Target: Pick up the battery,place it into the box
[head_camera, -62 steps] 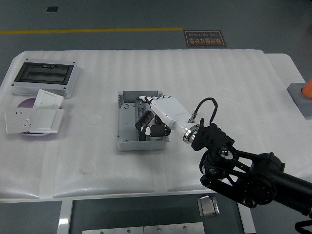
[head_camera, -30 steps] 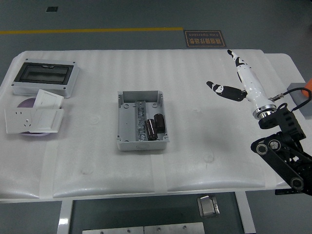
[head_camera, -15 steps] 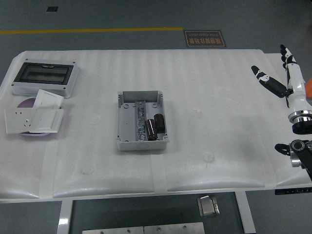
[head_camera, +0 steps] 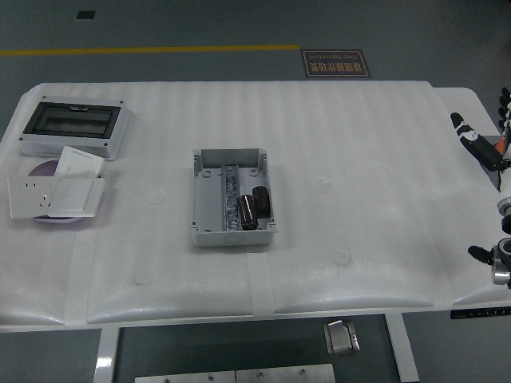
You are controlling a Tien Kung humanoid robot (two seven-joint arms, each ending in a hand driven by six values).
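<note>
right robot hand (head_camera: 489,142): withdrawn from box (head_camera: 232,197) to right edge | battery (head_camera: 254,207): left inside

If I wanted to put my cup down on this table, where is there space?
The widest bare patch lies between the open grey plastic box at the centre and the right hand at the table's right edge. The near strip is also free. The far-left corner is crowded: dark-windowed grey enclosure, white socket plates.

Single high head view, facing forward and down, whole white table (head_camera: 359,128)

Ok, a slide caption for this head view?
Two batteries lie inside the open grey box; the right hand, open, sits at the table's right edge.
</note>
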